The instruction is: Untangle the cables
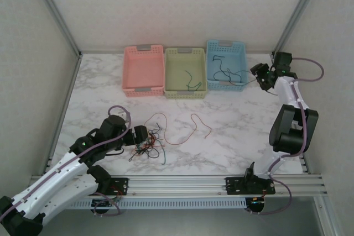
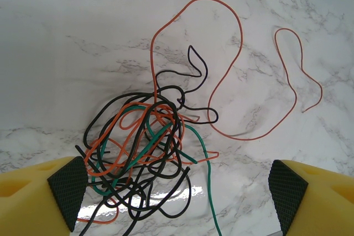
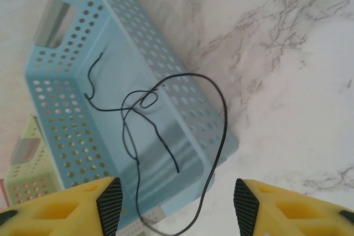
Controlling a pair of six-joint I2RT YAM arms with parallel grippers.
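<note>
Cables (image 2: 160, 136) in one clump, one loose red strand (image 2: 287, 28), three baskets (image 1: 185, 94), left pincer (image 2: 177, 192), right pincer (image 3: 177, 203) agape, empty.

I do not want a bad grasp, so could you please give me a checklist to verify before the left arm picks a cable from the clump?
1. Left gripper open: ok.
2. Clump between its fingers: ok, nearer the left pad.
3. One strand isolated for the grasp: not ok; red, green and black strands cross.
4. Loose red cable apart from the clump: not ok; one end still runs into it.
5. Black cable fully inside the blue basket: not ok; it hangs over the rim.
6. Right gripper open: ok.
</note>
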